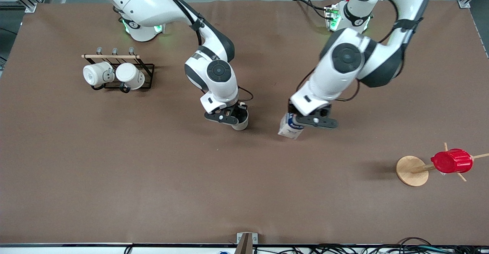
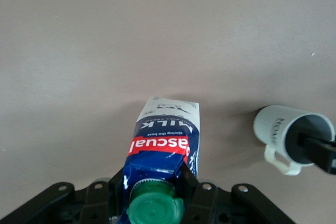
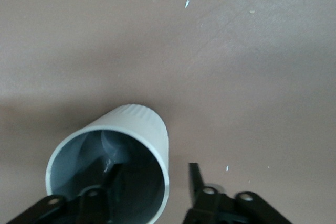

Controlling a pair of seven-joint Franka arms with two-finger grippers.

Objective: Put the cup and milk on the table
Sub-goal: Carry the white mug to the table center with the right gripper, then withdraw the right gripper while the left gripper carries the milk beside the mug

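Observation:
The beige-cream cup (image 1: 241, 124) stands upright on the brown table (image 1: 153, 177) near the middle. My right gripper (image 1: 233, 118) is open astride its rim: in the right wrist view (image 3: 153, 169) one finger is inside the cup (image 3: 137, 129) and the other stands outside, apart from the wall. My left gripper (image 1: 303, 122) is shut on the top of the blue and white milk (image 1: 290, 130), beside the cup toward the left arm's end. In the left wrist view the fingers (image 2: 191, 179) grip the carton (image 2: 167, 129) at its green cap; the cup (image 2: 283, 127) shows beside it.
A black wire rack (image 1: 147, 70) with two white mugs (image 1: 114, 74) stands toward the right arm's end. A round wooden disc base (image 1: 412, 171) with pegs carries a red ribbed cup (image 1: 452, 161) toward the left arm's end, nearer the front camera.

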